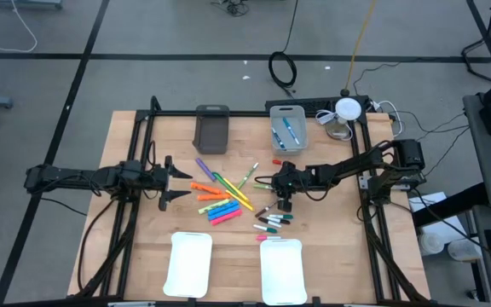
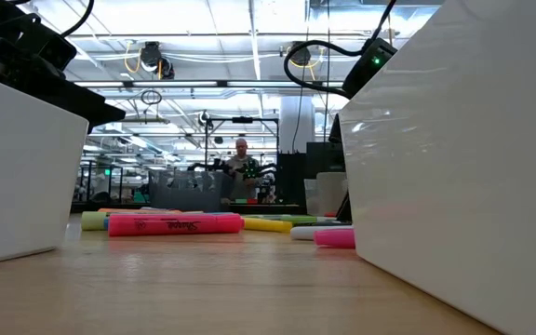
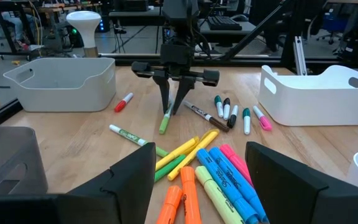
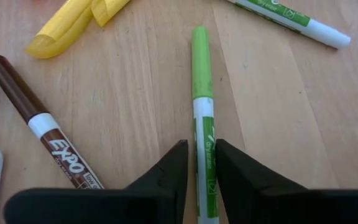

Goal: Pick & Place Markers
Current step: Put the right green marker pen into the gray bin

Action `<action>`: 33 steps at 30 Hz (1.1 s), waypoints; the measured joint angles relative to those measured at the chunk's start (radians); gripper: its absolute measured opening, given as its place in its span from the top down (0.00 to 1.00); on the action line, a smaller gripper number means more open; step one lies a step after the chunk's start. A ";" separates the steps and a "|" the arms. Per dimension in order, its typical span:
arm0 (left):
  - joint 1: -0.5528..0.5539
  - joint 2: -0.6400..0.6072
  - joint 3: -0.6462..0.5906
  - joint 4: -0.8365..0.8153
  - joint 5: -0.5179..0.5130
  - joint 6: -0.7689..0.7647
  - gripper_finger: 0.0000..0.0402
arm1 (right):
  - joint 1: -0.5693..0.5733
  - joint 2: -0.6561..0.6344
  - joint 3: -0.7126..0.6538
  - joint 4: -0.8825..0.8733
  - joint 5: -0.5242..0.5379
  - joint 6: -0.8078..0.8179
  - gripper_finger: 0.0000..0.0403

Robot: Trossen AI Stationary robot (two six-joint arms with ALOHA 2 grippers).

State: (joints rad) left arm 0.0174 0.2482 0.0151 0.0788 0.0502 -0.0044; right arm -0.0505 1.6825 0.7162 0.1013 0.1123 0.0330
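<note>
A grey floor (image 1: 143, 34) crossed by dark lines surrounds the table; ceiling lights (image 2: 249, 37) glow overhead.

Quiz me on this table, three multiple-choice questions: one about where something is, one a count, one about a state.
1. The right tool is down at:
A. a green pen
B. a red pen
C. a blue pen

2. How many white trays sit on the table?
A. one
B. two
C. three

3. The left tool is:
A. shut on a pen
B. shut and empty
C. open and empty

Answers:
1 A, the right wrist view shows the green pen running straight in under that tool.
2 B, the overhead view shows two trays side by side at one edge.
3 C, its fingers stand spread apart with nothing between them.
</note>
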 joint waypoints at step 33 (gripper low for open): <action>0.000 0.000 0.000 0.000 0.000 0.000 0.38 | 0.000 0.000 0.000 0.000 -0.003 0.000 0.91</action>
State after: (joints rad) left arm 0.0172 0.2484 0.0151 0.0788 0.0500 -0.0044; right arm -0.0509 1.6821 0.7162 0.1017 0.1090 0.0330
